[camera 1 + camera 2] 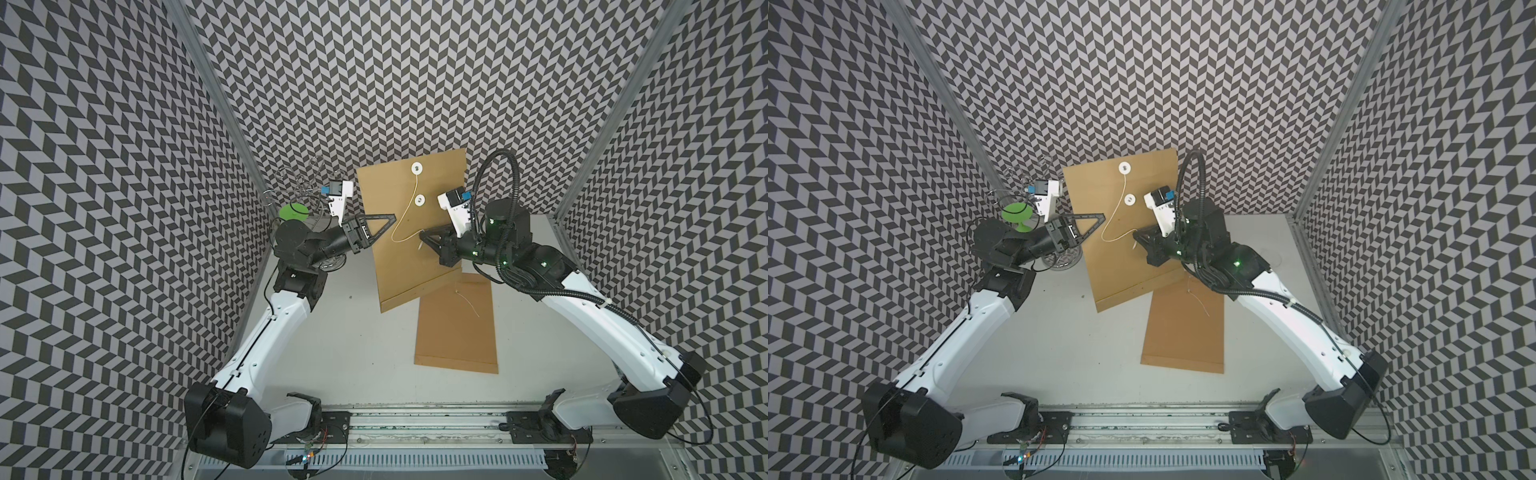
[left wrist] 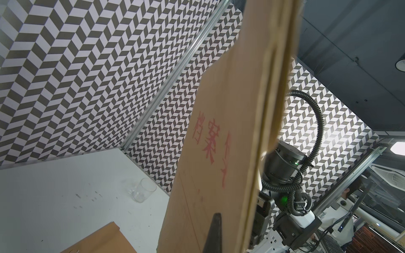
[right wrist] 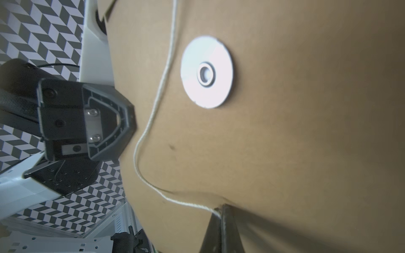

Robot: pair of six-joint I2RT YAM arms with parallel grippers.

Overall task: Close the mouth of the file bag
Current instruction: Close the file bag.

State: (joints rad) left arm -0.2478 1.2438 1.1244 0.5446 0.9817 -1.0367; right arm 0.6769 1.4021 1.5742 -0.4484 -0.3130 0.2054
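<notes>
A brown file bag [image 1: 409, 249] stands tilted above the table in both top views, red print on its back [image 2: 208, 140]. My left gripper [image 1: 390, 217] is shut on the bag's left edge; one finger [image 2: 215, 227] presses the printed side. Two white discs [image 1: 417, 168] [image 1: 420, 200] sit near the bag's mouth. A white string [image 1: 405, 216] hangs from the upper disc, passes beside the lower disc [image 3: 207, 72] and loops across. My right gripper [image 1: 422, 237] is shut on the string's end [image 3: 215, 211], in front of the bag's face.
A second brown file bag [image 1: 457, 328] lies flat on the white table [image 1: 353, 345], partly under the held one. A green stand with wire loops [image 1: 293, 212] is behind the left arm. A clear glass [image 2: 143, 189] stands near the back wall.
</notes>
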